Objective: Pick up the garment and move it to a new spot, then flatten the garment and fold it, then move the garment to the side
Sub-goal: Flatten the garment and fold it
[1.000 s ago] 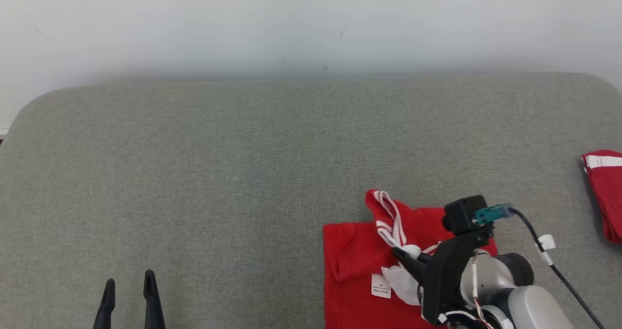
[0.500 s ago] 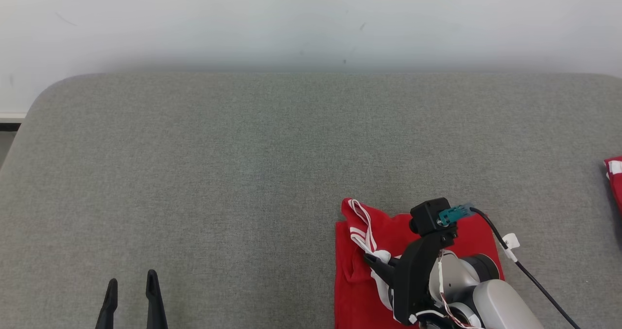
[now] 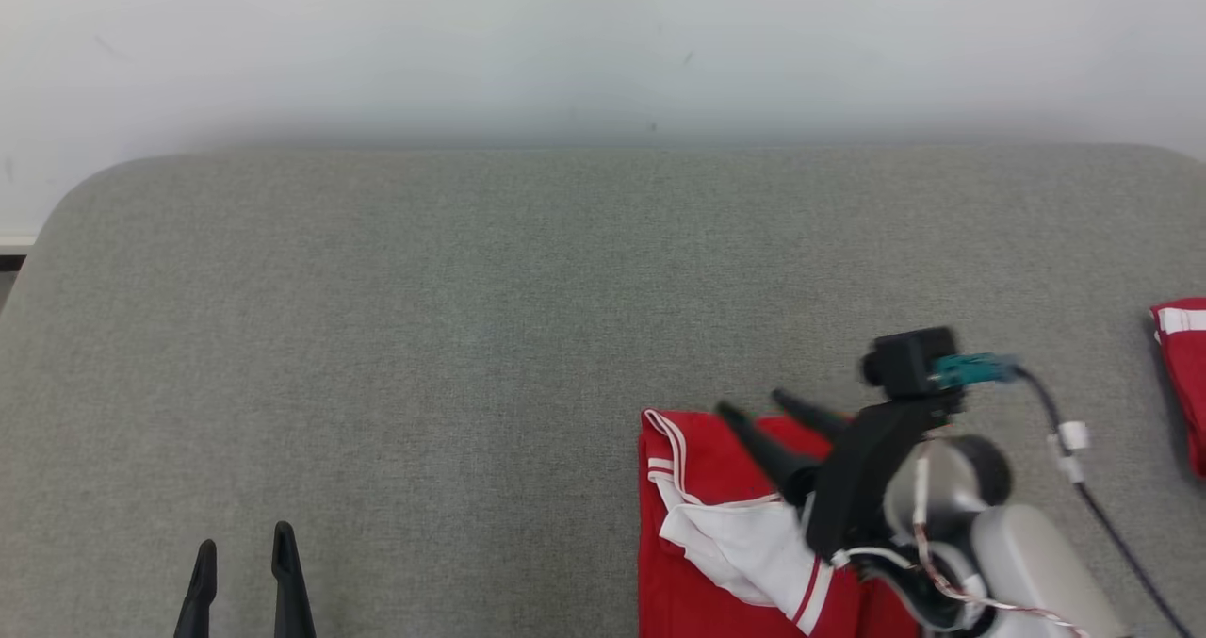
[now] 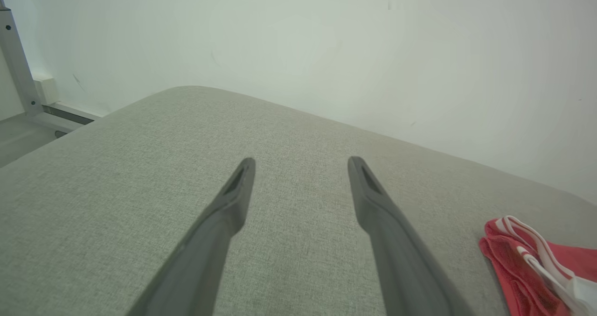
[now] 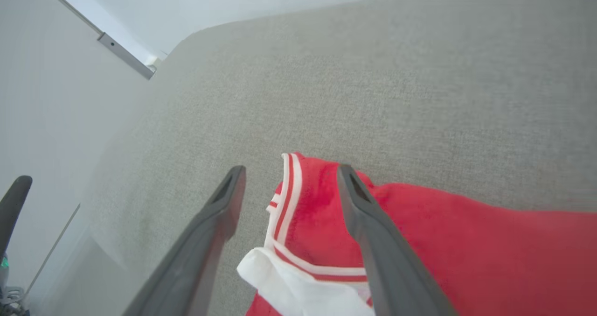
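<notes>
Red garment with white striped trim (image 3: 702, 464) lay rumpled on grey padded fabric table (image 3: 471, 336), front right. My right gripper (image 3: 754, 402) stood wide, empty, over its trimmed edge. My left gripper (image 3: 243, 539) stood wide, empty, well apart. Judged: placement done; flattening, folding, side move remained.

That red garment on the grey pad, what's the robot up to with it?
A two-armed robot is working on folding the red garment, which lies on the grey pad with its white-trimmed edge and white lining showing. Its right gripper hovers just over that edge with jaws open, gripping nothing. The left gripper is open too, idle over bare pad well to the left. A second red cloth lies at the pad's far right.
</notes>
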